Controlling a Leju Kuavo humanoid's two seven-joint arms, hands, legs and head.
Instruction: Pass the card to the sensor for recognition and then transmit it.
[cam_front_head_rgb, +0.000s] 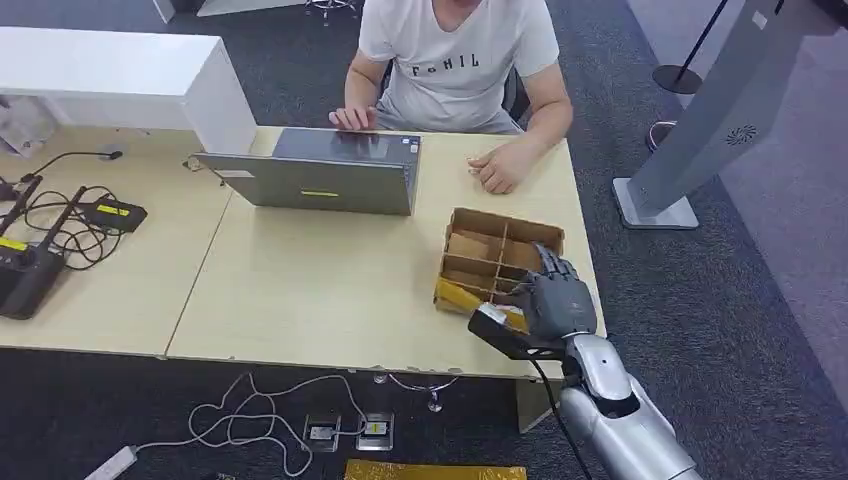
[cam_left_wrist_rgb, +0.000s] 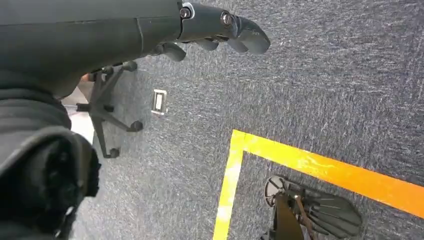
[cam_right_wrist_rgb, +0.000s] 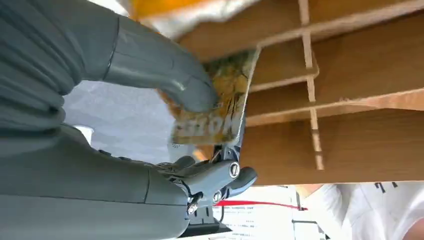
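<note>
over the divided box (cam_front_head_rgb: 500, 255), right hand (cam_front_head_rgb: 555, 300) pinches the card (cam_right_wrist_rgb: 220, 102) between thumb and fingers. left hand (cam_left_wrist_rgb: 220, 30) hangs loose and unladen above the carpet. sensing and handover appear not yet done.

Floor: we see dark grey carpet (cam_front_head_rgb: 760, 300) all around, with yellow-orange tape lines (cam_left_wrist_rgb: 320, 167) on it.
Desks: we count two pale wood tables (cam_front_head_rgb: 310, 290) pushed side by side.
Cabinet: a white box unit (cam_front_head_rgb: 120, 70) stands on the far left desk.
Stand: a grey slanted pillar (cam_front_head_rgb: 715, 110) rises on the right.
Cables: we see white leads (cam_front_head_rgb: 250, 415) on the floor.
</note>
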